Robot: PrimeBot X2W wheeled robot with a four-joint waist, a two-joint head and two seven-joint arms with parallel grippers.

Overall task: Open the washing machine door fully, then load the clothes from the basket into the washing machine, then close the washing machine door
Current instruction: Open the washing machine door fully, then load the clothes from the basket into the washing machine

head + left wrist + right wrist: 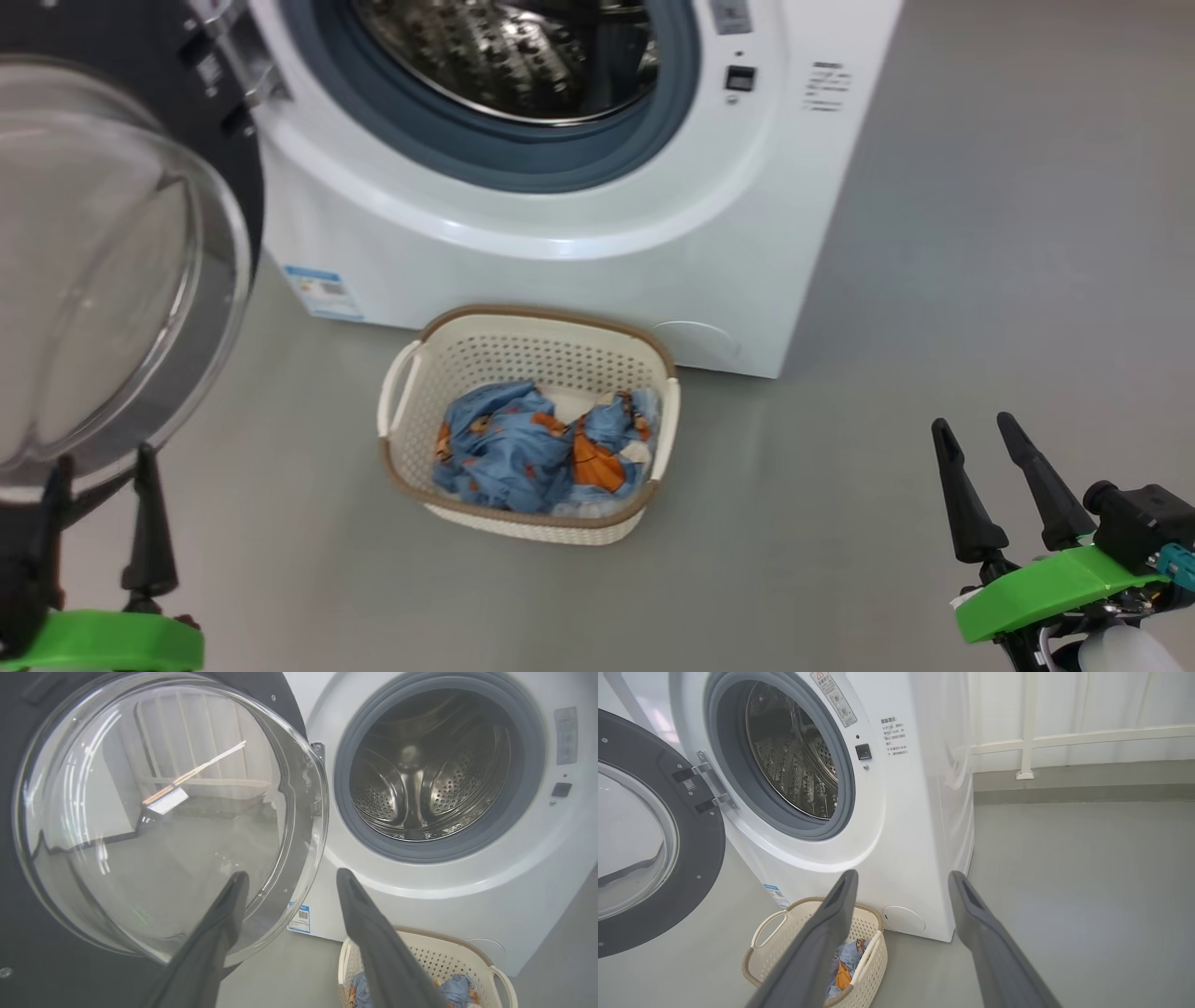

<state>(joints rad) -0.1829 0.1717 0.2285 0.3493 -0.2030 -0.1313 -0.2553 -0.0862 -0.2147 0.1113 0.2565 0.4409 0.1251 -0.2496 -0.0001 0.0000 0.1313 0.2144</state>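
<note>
1. Door. We find the washing machine door swung wide to the left of the washing machine. It hangs on a hinge at the left edge of the opening. Its bulging clear glass and the inner face of its black rim are turned toward us.

2. Opening. The grey gasket rings the uncovered opening, and the perforated steel drum is visible behind it. A blue label sticker sits low on the left of the front panel.

3. Load. The basket stands on the grey floor just in front of the machine, below the opening. The clothes lie bundled inside it, toward its near side.

4. Left gripper. It sits at the near left with its fingers spread apart and nothing between them. Its tips are close under the lower edge of the door. In the left wrist view one finger crosses in front of the glass; we cannot tell whether it touches.

5. Right gripper. It sits at the near right above the bare floor, well apart from the basket and the machine. Its fingers are spread apart and hold nothing.
</note>
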